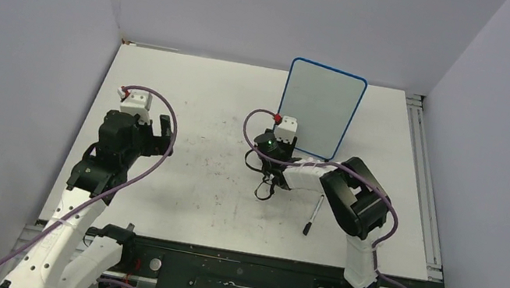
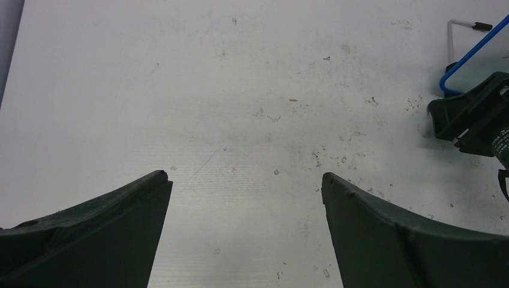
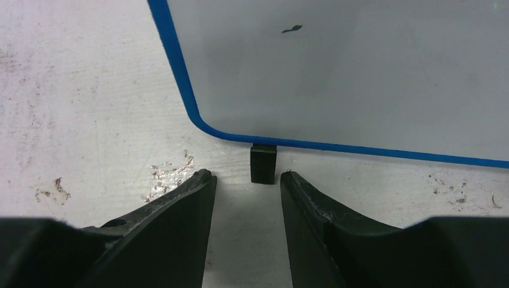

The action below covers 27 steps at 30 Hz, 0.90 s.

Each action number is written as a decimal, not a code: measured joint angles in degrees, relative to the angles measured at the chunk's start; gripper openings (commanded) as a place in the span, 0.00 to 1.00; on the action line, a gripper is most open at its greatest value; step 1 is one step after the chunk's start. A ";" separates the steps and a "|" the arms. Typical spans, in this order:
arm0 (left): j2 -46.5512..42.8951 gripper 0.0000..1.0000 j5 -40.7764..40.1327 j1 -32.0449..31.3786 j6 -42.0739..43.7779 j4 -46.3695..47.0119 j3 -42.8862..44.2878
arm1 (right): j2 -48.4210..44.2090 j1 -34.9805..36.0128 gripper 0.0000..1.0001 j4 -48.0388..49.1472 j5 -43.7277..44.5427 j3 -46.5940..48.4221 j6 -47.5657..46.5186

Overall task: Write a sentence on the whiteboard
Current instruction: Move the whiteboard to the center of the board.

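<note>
The whiteboard (image 1: 320, 108) stands upright at the back of the table, white with a thin blue frame. Its face (image 3: 360, 72) is blank apart from one small black mark (image 3: 292, 28); the sentence is out of view. My right gripper (image 1: 277, 144) sits low at the board's lower left corner. In the right wrist view its jaws (image 3: 246, 174) are narrowly open with the board's black foot between their tips. My left gripper (image 1: 152, 124) hovers wide open over the table's left half, nothing between its fingers (image 2: 246, 177).
A black marker (image 1: 311, 219) lies on the table near the right arm's elbow, in front of the board. The white table (image 1: 205, 183) carries scuffs and ink specks. Grey walls close the sides and back. The left wrist view catches the board's blue edge (image 2: 474, 57) at its far right.
</note>
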 measured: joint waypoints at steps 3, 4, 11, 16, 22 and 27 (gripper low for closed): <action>0.07 0.96 0.00 -0.09 0.17 -0.02 0.00 | 0.22 -0.70 0.39 0.33 0.11 0.11 -0.24; 0.11 0.96 0.00 -0.13 0.20 -0.04 0.00 | 0.39 -0.96 0.38 0.48 0.17 0.15 -0.37; 0.31 0.96 0.00 -0.13 0.22 -0.07 0.00 | 1.77 -2.43 0.29 2.91 0.55 0.94 -1.99; 0.68 0.96 0.00 -0.13 0.26 -0.09 0.00 | 1.99 -2.58 0.14 4.07 0.04 0.92 -4.55; 0.85 0.96 0.00 -0.13 0.33 -0.09 0.00 | 1.99 -2.58 0.05 5.66 -0.22 0.24 -6.99; 0.96 0.96 0.00 -0.13 0.35 -0.11 0.00 | 1.99 -1.90 0.05 9.11 -0.26 -1.49 -8.57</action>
